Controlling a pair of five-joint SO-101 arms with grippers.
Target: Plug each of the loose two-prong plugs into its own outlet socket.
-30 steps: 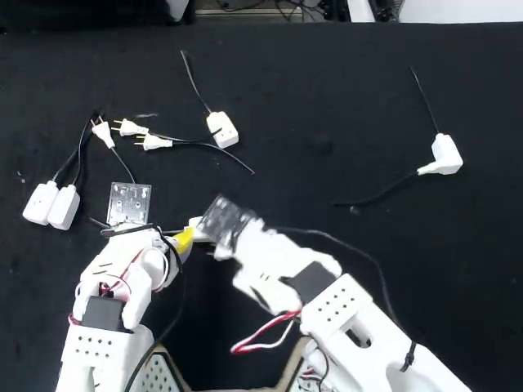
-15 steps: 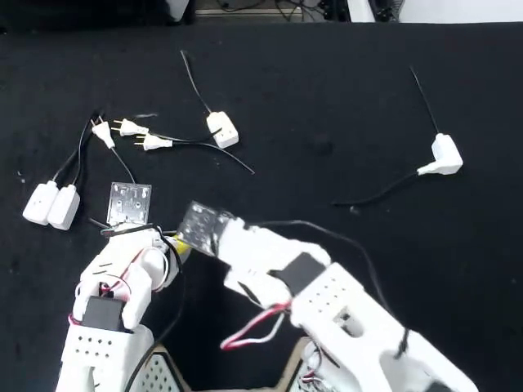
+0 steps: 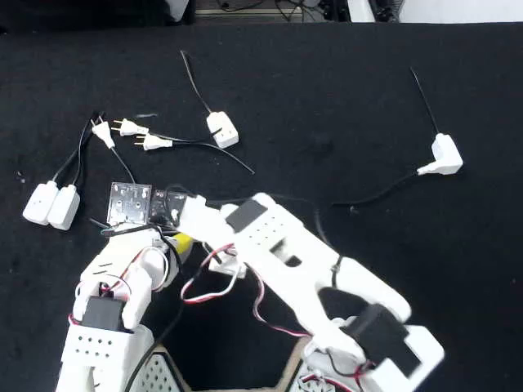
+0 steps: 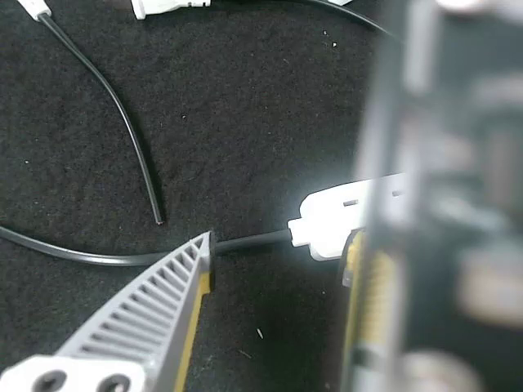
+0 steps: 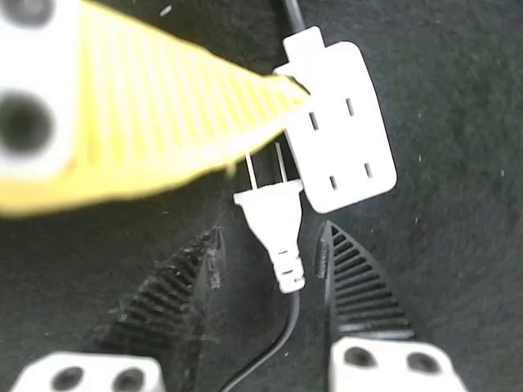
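Loosely, plug (image 5: 274, 219) outside outlet socket (image 5: 343, 135), right end effector (image 5: 270, 234) spread astride.

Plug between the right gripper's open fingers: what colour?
The plug is white; the right wrist view shows it best.

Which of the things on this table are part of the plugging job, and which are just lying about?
Job: two-prong plug; socket block beside it; three loose plugs; single socket; paired sockets; angled white connector.
Lying about: cables beyond the table.
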